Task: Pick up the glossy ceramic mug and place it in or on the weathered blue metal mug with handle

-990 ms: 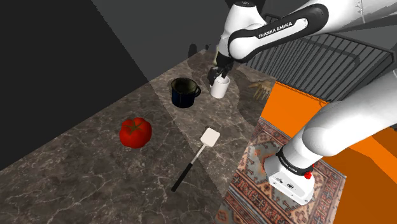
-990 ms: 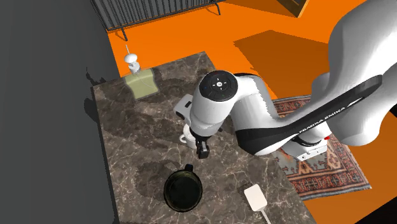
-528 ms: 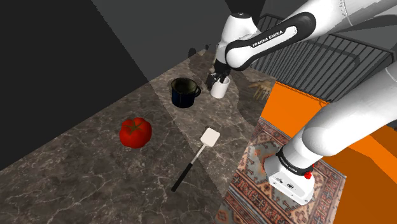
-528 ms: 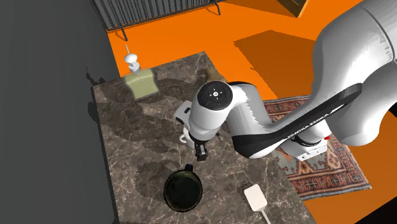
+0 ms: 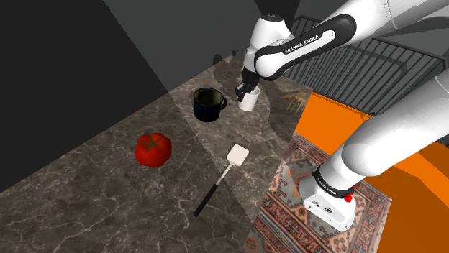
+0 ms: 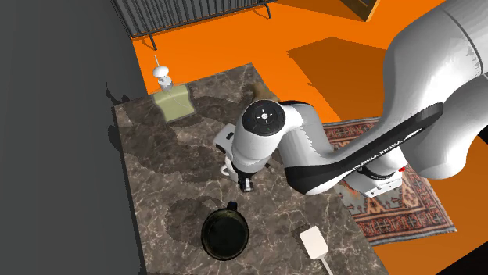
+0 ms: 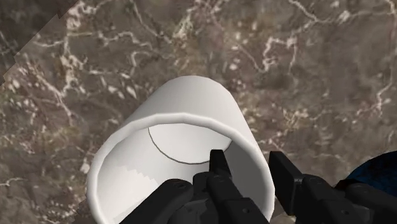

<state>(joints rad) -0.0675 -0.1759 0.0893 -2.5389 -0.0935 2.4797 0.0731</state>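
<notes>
Gripper (image 7: 248,160) astride wht mug (image 7: 191,102) rim, unclamped

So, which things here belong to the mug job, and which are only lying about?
Job: white mug, dark blue mug with handle, gripper straddling the white mug's wall.
Lying about: tomato, white spatula.

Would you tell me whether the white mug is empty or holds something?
Empty: the wrist view looks into the white mug and shows its bare bottom.
</notes>
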